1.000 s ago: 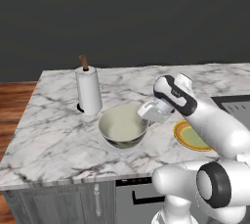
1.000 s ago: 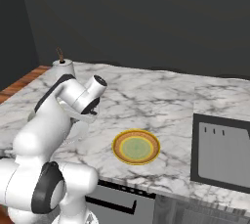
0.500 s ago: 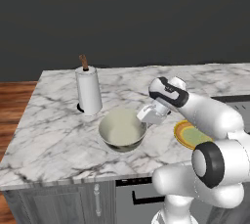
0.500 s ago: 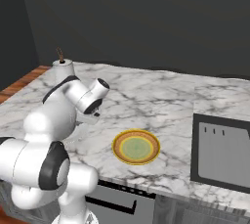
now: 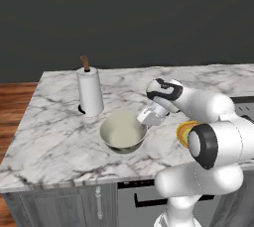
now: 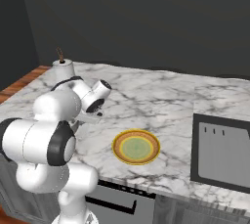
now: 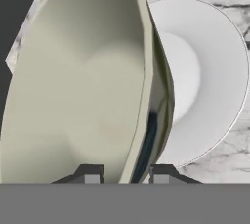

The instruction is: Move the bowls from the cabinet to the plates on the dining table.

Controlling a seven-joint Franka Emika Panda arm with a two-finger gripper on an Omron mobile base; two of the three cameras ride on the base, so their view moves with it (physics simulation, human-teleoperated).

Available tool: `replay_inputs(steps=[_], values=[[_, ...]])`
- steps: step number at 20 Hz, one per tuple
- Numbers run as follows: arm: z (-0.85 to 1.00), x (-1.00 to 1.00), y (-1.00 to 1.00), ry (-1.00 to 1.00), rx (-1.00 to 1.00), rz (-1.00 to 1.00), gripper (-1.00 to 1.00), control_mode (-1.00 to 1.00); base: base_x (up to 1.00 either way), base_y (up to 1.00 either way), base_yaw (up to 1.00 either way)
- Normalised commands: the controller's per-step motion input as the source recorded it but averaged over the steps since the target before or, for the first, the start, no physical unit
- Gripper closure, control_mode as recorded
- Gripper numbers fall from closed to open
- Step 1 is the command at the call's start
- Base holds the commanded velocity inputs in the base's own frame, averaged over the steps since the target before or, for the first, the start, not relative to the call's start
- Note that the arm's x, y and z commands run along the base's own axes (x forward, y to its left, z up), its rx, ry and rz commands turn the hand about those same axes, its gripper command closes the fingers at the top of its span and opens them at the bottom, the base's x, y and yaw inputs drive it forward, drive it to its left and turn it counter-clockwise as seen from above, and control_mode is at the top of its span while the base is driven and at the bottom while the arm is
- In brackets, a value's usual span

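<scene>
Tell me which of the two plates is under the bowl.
The white plate: the cream bowl, its rim pinched between the fingers, sits over it. The yellow-rimmed plate lies bare.

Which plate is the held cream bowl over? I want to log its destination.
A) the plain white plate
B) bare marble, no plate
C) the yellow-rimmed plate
A: in the hand view the gripper pinches the cream bowl's rim directly over the white plate.

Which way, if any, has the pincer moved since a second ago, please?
Yes. In the left base view the pincer, shut on the cream bowl at its rim, has shifted slightly left and down, closer to the paper towel roll.
</scene>
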Motion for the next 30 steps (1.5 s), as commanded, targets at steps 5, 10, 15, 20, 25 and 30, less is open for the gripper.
replay_inputs(steps=[5, 10, 15, 20, 25, 30], values=[[-0.2, 0.28, 0.0, 0.01, 0.0, 0.0, 1.0, -1.0, 0.0, 0.0, 0.0], [-0.24, 0.24, 0.0, 0.03, 0.0, 0.0, 1.0, -1.0, 0.0, 0.0, 0.0], [-0.34, 0.13, 0.0, 0.04, 0.0, 0.0, -1.0, -1.0, 0.0, 0.0, 0.0], [-0.23, 0.01, 0.0, 0.01, 0.01, 0.0, -1.0, -1.0, 0.0, 0.0, 0.0], [0.62, 0.02, 0.0, 0.0, 0.05, 0.09, -1.0, -1.0, 0.0, 0.0, 0.0], [0.88, 0.0, 0.0, 0.0, 0.0, 0.09, -1.0, -1.0, 0.0, 0.0, 0.0]])
